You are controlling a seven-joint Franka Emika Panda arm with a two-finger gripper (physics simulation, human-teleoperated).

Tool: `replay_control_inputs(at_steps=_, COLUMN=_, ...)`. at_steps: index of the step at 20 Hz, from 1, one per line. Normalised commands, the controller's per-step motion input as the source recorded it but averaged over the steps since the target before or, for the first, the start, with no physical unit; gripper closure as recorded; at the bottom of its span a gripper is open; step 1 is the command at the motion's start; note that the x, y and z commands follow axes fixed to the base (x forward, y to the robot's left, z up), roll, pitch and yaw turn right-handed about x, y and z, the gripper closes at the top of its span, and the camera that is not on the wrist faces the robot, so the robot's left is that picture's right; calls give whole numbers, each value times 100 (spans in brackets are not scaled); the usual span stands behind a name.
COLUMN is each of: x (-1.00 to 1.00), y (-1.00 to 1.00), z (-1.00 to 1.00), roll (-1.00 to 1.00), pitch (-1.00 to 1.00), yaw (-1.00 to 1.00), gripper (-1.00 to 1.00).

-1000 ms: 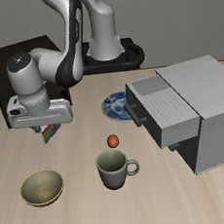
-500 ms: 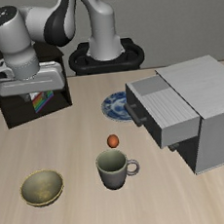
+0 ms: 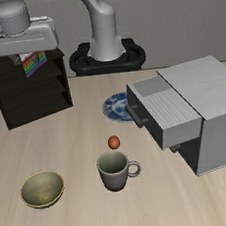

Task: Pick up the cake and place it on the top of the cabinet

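The cake (image 3: 34, 64), a small wedge with rainbow stripes, hangs at the exterior view's upper left. My gripper (image 3: 31, 56) is shut on it from above, under the white hand. The cake is held high in front of the black cabinet (image 3: 29, 94), which stands at the left rear of the table.
A grey drawer unit (image 3: 189, 112) with a drawer pulled out fills the right side. On the table lie a blue patterned plate (image 3: 114, 105), a small orange ball (image 3: 113, 143), a green mug (image 3: 115, 171) and an olive bowl (image 3: 42, 189).
The gripper has risen from the table's left side, carrying the cake up, and now holds it high in front of the black cabinet. Everything else on the table is unmoved.
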Motion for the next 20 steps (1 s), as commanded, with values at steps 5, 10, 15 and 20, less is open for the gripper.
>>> replay_control_inputs(at_steps=5, x=0, y=20, z=80, roll=0, pitch=0, yaw=0, gripper=100)
replay_control_inputs(at_steps=10, x=0, y=100, z=0, roll=0, pitch=0, yaw=0, gripper=100)
replay_control_inputs(at_steps=15, x=0, y=100, z=0, roll=0, pitch=0, yaw=0, gripper=100)
replay_control_inputs(at_steps=20, x=0, y=100, z=0, roll=0, pitch=0, yaw=0, gripper=100)
